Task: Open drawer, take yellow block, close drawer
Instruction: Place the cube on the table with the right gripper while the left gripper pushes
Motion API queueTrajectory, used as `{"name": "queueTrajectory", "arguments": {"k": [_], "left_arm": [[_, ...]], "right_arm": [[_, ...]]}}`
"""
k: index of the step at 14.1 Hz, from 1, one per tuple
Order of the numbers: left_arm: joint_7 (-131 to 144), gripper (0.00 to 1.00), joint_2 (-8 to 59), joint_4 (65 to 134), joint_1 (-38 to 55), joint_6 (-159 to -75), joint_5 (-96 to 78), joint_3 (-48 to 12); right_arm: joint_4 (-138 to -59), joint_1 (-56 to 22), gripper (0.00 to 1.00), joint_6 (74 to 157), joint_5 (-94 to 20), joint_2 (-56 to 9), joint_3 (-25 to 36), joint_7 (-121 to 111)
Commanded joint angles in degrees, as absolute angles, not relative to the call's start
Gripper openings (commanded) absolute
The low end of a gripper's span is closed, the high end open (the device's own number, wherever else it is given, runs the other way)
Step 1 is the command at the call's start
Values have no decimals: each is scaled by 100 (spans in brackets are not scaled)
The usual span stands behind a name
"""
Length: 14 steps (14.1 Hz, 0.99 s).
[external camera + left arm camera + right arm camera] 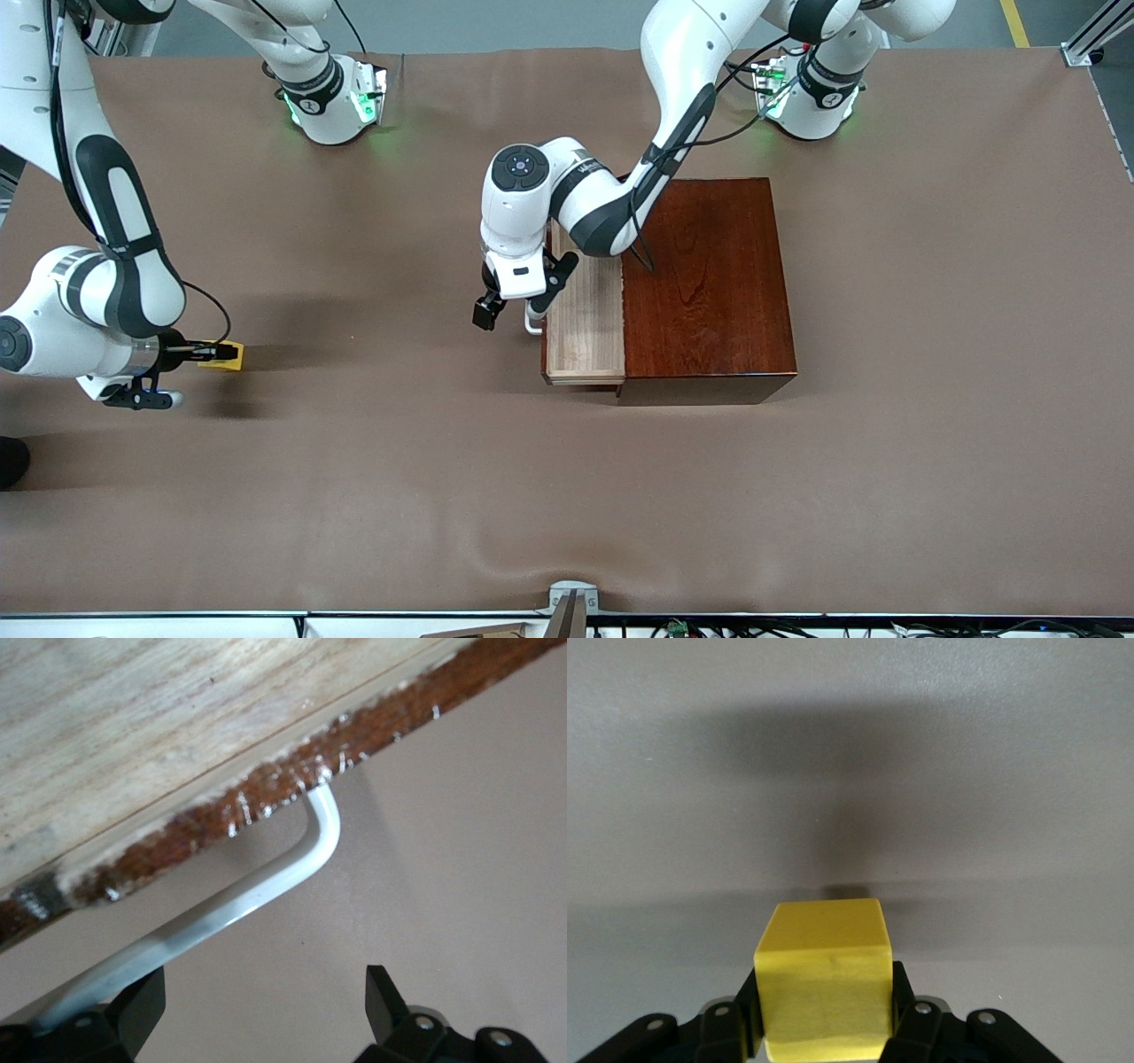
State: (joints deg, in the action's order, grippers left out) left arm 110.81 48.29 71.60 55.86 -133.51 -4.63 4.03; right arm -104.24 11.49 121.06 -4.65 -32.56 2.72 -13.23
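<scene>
The drawer [585, 319] stands partly pulled out of the dark reddish-brown box [709, 283], and its pale wood interior [133, 735] shows nothing inside. My left gripper [507, 317] is open in front of the drawer, at the white bar handle [266, 886]. The bar runs past one finger [133, 1010], and the gap between the fingers holds nothing. The yellow block [824, 983] sits between the fingers of my right gripper [824, 1019], which is shut on it. My right gripper [208, 354] holds the yellow block [223, 354] low over the table, toward the right arm's end.
Brown cloth [567, 496] covers the table. The two arm bases [332, 97] [811, 93] stand along the edge farthest from the front camera. A small metal bracket [571, 602] sits at the table's nearest edge.
</scene>
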Motion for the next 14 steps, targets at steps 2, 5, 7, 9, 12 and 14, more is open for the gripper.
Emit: {"name": "queueTrajectory", "arguments": {"k": [2,5,7,9,12,14], "left_arm": [[11145,100,4746,7110,5546,-12710,-510,510],[11145,100,4729,7110,5537,-12437,-510,510],[11136,100,4728,7119,5546,-12201,-475,641],[11101,100,4720,7119,5546,-11998,-475,703],[11092,100,4711,7119,5537,-11927,-475,764],[11083,100,4711,7119,5546,-11769,-475,844]], "right_arm": [[-10722,1309,0,12532,-369,-3208,158,-1371],[-10723,1318,24,12516,-378,-3208,150,-1301],[-10679,1371,68,12551,-439,-3217,149,-1301],[-10670,1362,100,12542,-448,-3217,149,-1379],[-10652,1371,100,12507,-448,-3164,141,-1415],[-10565,1327,100,12411,-448,-3068,141,-1406]]}}
